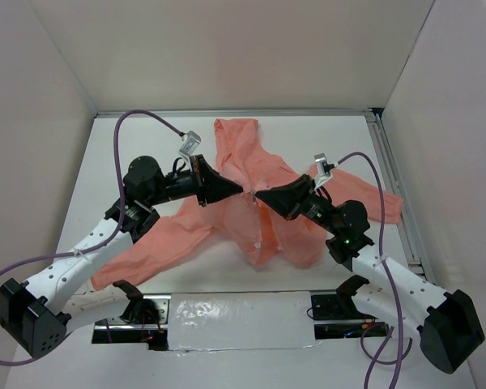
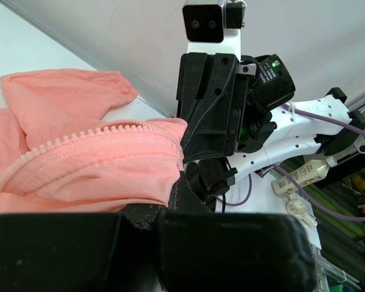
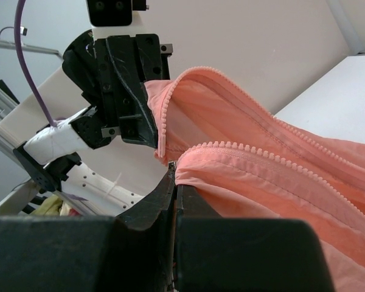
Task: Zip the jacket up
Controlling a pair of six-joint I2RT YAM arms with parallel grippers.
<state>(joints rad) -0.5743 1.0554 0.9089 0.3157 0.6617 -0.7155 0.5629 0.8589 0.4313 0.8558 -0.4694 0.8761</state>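
Top external: L gripper (image 1: 236,191) and R gripper (image 1: 261,195) near the centre, both clenched on jacket (image 1: 247,150) zip edges (image 3: 231,146), prob. to align halves.

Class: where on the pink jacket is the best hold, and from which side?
On the jacket, pinch the toothed zipper edge from the open front, squeezing across the tape. It stands up as a firm ridge; the remaining cloth is limp and would probably bunch.
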